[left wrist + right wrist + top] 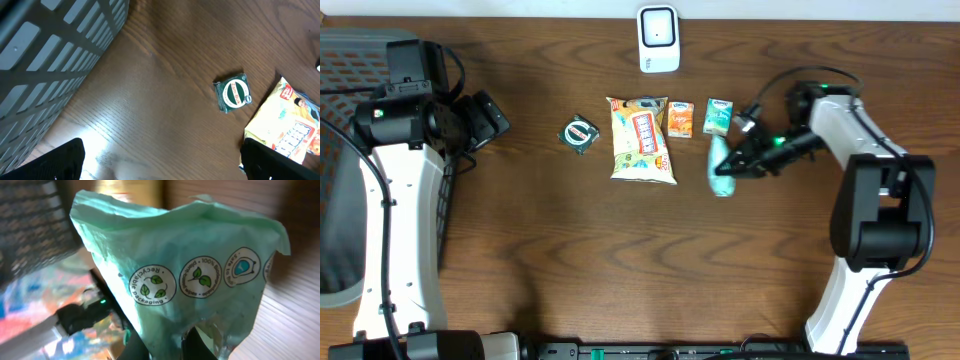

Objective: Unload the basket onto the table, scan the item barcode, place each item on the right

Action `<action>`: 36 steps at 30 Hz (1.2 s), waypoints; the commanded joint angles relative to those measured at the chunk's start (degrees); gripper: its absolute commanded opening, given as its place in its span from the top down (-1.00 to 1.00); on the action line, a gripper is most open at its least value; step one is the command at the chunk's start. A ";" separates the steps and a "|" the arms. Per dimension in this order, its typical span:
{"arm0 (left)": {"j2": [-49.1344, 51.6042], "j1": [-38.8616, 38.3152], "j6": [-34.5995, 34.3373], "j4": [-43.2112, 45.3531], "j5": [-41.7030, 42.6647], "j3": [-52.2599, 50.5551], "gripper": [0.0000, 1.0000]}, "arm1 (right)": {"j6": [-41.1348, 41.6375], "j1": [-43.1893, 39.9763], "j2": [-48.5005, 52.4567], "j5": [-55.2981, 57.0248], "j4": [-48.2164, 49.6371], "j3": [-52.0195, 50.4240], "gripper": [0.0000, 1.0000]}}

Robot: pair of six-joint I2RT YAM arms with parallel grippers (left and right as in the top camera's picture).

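Overhead: right hand (732,166) is closed on the mint pouch (720,178), with the green carton (718,116) just beyond it. The scanner (658,40) sits well apart, so a carry looks needed.

Left wrist: left hand (162,162) is spread wide and empty, green tin (233,93) ahead.

Right wrist: pouch is pinched by its edge, leaving the print exposed. No barcode seen.

Overhead shot is bright and even, pretty sharp, with only soft, faint shadows on the wooden table (620,260) beside the arms. Left wrist view has a whitish glare patch on the wood at the bottom, and the basket (45,55) looks slightly soft. Right wrist view is dimmer: the mint-green packet (200,265) is crisp enough to read, but everything behind it is a blurry smear.
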 commanded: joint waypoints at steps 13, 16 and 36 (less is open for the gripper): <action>-0.02 0.09 -0.52 -0.15 -0.33 0.42 -0.96 | -1.25 5.35 3.28 -24.46 14.32 -14.53 0.98; -0.02 0.09 -0.52 -0.15 -0.33 0.42 -0.95 | -1.20 4.90 5.18 -21.94 15.65 -16.63 0.90; -0.02 0.09 -0.52 -0.15 -0.33 0.42 -0.95 | 8.26 1.16 2.84 25.44 -9.73 7.08 0.15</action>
